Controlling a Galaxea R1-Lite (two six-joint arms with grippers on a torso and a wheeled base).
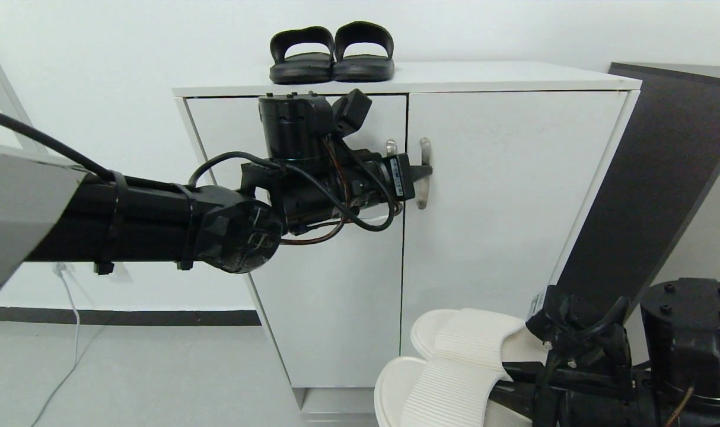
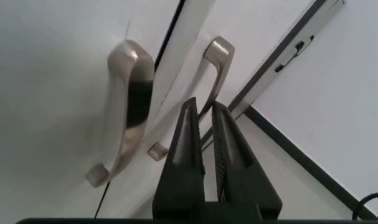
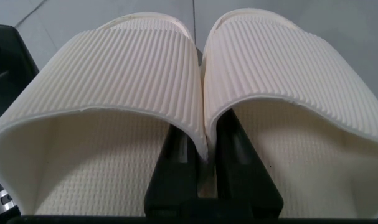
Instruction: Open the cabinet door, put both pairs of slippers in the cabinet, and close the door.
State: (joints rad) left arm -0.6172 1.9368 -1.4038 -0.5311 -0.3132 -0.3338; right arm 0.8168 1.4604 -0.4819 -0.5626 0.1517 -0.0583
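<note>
Cabinet: We see a white two-door cabinet [image 1: 514, 249] standing on the floor [image 1: 128, 373] against a white wall.
Doors: The left door [image 1: 324, 284] and the right door [image 1: 502, 196] are both closed, with a thin vertical seam between them.
Handles: Each door carries a metal bow handle beside the seam. The left door handle [image 1: 391, 146] is partly hidden by the arm. The right door handle [image 1: 423, 198] is upright.
Left gripper: We find the left gripper [image 2: 204, 107] held level in front of the doors at handle height. Its tip is at the right door handle.
Left jaws: They are nearly together with only a slim gap. We cannot tell whether they touch the handle.
Black slippers: The pair of black slippers [image 1: 331, 53] sits side by side on the cabinet top, toes towards the wall.
White slippers: The pair of white slippers [image 1: 455, 362] is held low in front of the right door, clear of the cabinet.
Right gripper: We find the right gripper [image 3: 204, 155] between the two white slippers.
Right jaws: They are clamped on the inner strap edges of both white slippers.
Surroundings: A dark panel [image 1: 650, 178] leans beside the right of the cabinet.
</note>
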